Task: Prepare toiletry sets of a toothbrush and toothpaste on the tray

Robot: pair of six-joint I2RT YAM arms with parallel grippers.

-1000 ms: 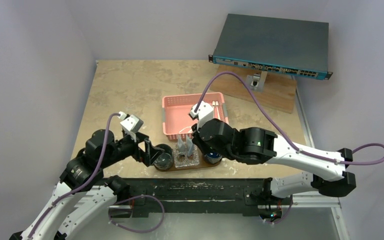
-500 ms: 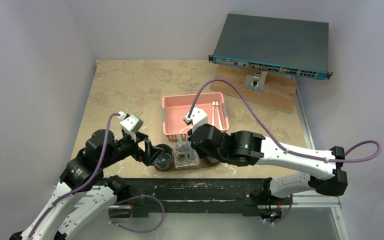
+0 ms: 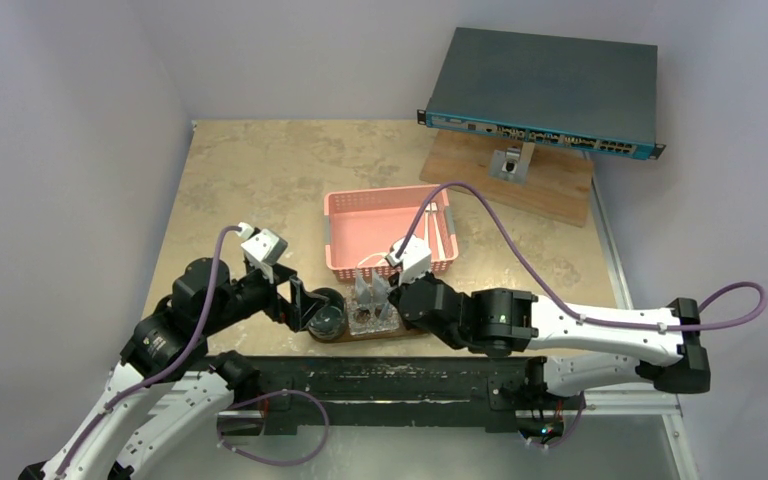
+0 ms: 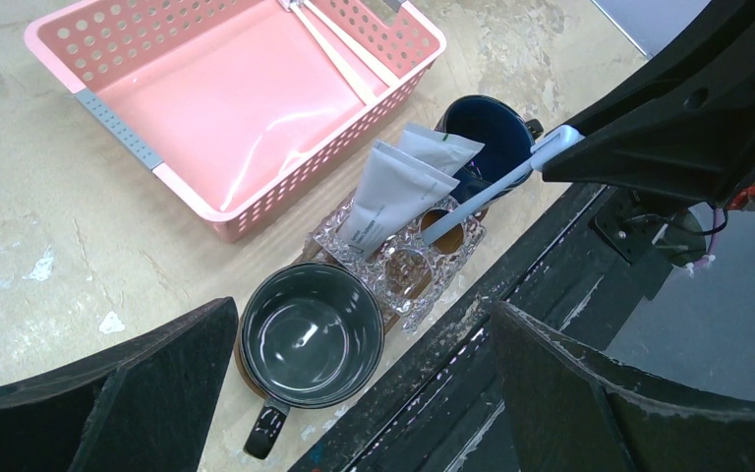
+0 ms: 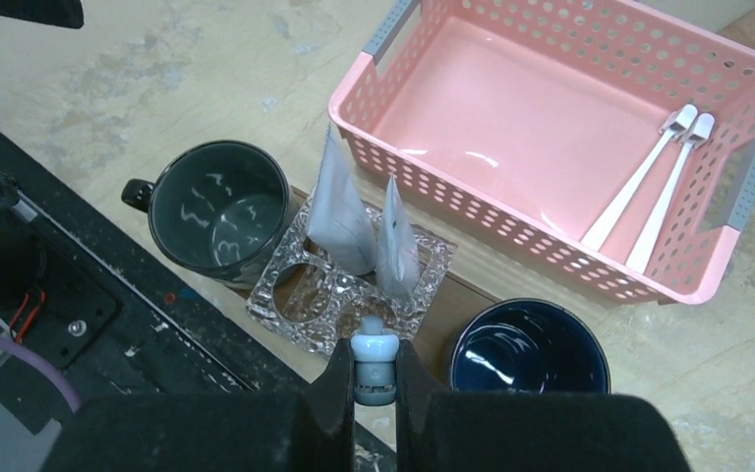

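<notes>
The right gripper (image 5: 375,379), clamped on the toothbrush (image 4: 496,187), hung over the right edge of the glass holder (image 5: 300,295) on the tray (image 5: 467,292). Toothpaste tubes (image 4: 385,195) stood at its 12 o'clock. The left gripper (image 4: 362,393) gaped wide at the tray's 9 o'clock.

Honestly, nothing legible anywhere. The two flat grey-white toothpaste tubes (image 4: 390,192) standing in the clear knobbly glass holder (image 4: 431,292) carry a tiny line of print near the bottom, and the rear one has a small green mark, but it's all too blurry to read. The flat teal-fronted metal network box (image 3: 545,85) at the back shows a row of ports, with no lettering I can make out.
</notes>
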